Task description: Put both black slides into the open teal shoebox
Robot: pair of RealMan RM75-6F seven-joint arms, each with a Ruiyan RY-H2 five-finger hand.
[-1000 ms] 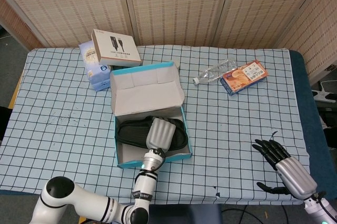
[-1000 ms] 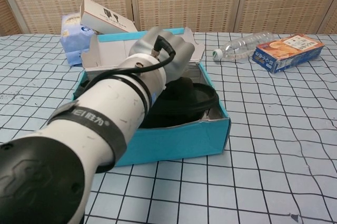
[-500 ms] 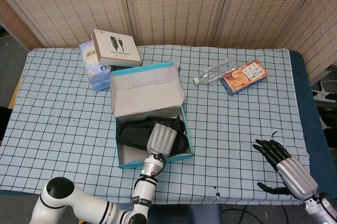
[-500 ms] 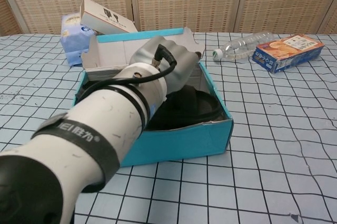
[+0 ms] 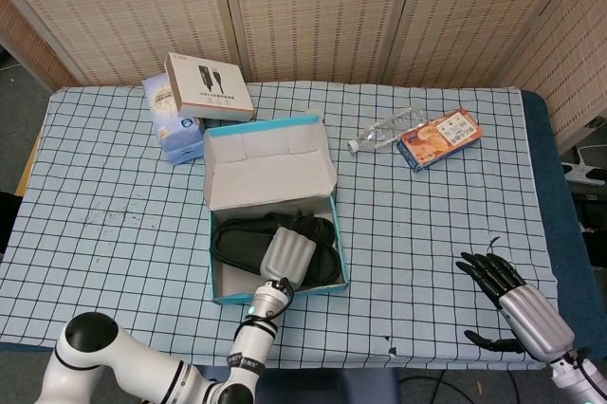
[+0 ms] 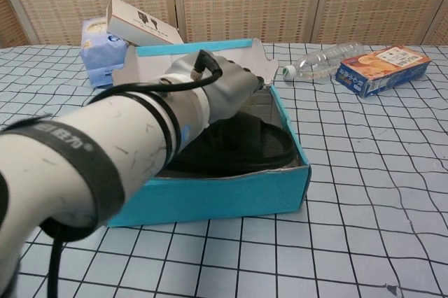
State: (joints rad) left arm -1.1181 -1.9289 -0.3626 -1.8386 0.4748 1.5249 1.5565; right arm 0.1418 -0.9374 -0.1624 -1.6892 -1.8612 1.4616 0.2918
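Near table's front edge, open teal shoebox (image 5: 277, 283), cardboard with grey-white lining, held black slides (image 5: 248, 245), rubbery and ribbed. Left hand (image 5: 286, 254), smooth grey shell, reached into box over slides; grip impossible to tell. Right hand (image 5: 507, 292), black fingers spread, empty, hovered at table's front right corner.

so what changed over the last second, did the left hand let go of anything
The left hand drew back toward the shoebox's near wall; no grip or release is visible. The box slid slightly right. The black slides stayed inside, and the right hand, bottle and snack box stayed put.
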